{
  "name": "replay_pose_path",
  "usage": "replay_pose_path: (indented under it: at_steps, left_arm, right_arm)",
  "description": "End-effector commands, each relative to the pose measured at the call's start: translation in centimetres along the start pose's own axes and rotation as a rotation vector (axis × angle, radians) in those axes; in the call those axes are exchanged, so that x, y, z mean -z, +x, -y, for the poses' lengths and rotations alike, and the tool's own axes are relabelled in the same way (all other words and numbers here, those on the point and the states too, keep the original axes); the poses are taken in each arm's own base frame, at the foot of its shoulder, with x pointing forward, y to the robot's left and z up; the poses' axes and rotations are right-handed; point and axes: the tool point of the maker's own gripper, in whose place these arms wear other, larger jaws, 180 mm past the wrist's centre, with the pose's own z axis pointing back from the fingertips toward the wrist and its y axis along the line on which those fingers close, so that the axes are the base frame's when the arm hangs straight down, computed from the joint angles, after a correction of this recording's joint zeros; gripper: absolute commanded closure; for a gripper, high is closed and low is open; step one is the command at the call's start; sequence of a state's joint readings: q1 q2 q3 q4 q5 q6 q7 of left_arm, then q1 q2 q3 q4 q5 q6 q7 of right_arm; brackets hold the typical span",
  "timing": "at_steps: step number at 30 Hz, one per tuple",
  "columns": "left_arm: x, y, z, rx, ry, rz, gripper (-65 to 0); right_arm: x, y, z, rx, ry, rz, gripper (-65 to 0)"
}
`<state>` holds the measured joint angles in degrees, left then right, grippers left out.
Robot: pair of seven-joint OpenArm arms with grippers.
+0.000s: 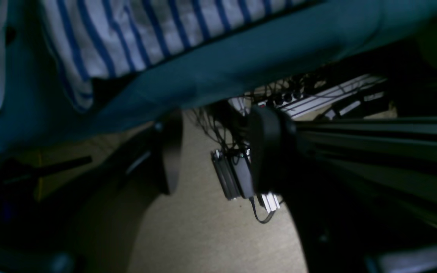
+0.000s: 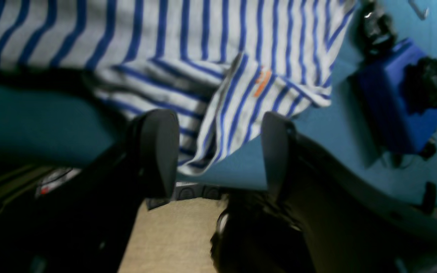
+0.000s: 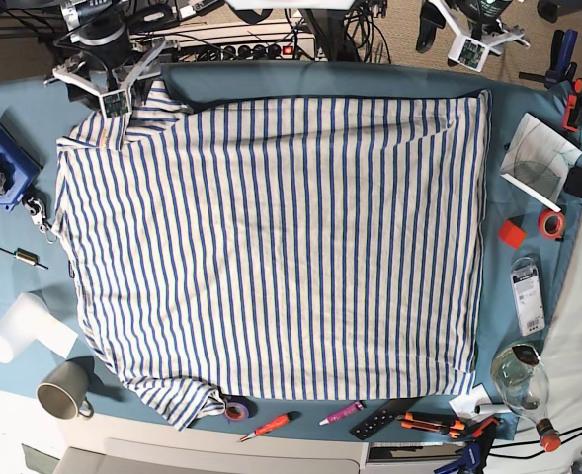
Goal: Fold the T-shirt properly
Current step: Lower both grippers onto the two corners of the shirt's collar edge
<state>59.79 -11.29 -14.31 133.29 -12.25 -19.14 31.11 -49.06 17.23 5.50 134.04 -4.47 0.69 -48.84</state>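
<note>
A blue-covered counter (image 3: 271,77) carries the striped T-shirt (image 3: 271,247) spread flat, with a blue block (image 3: 2,166), white roll (image 3: 16,331) and mug (image 3: 61,397) at one side, red tape (image 3: 550,224), papers (image 3: 540,156) and a glass bottle (image 3: 521,380) at the other, and screwdrivers (image 3: 269,427) along the near edge.

Clutter on the blue table (image 3: 271,79). Left edge: blue block (image 3: 2,163) with black knob, hex key (image 3: 2,253), white roll (image 3: 19,331), grey mug (image 3: 61,392). Near edge: tape roll (image 3: 235,408), red-handled screwdriver (image 3: 271,426), pink marker (image 3: 342,412), black remote (image 3: 381,420), orange-handled pliers (image 3: 434,425). Right edge: paper sheet (image 3: 538,158), red cube (image 3: 511,234), red tape roll (image 3: 551,223), glass flask (image 3: 523,380).
</note>
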Motion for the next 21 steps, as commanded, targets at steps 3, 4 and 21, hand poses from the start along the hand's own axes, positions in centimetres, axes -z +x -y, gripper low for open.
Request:
replay_pose_path:
  at_steps: [3, 4, 21]
  left_arm:
    - [-0.2, 1.0, 0.0, 0.006, -0.001, 0.035, -29.0]
    - [-0.1, 1.2, -0.1, 0.008, 0.000, 0.040, -29.0]
    - [1.0, 2.8, -1.3, 0.059, 0.036, 0.064, -29.0]
  right_arm:
    - [-0.2, 1.3, 1.4, -0.001, -0.062, 0.049, -34.2]
    - [-0.1, 1.6, 1.6, -0.003, -0.076, 0.057, -34.2]
    - [5.3, -1.4, 4.4, 0.096, -0.108, -0.047, -34.1]
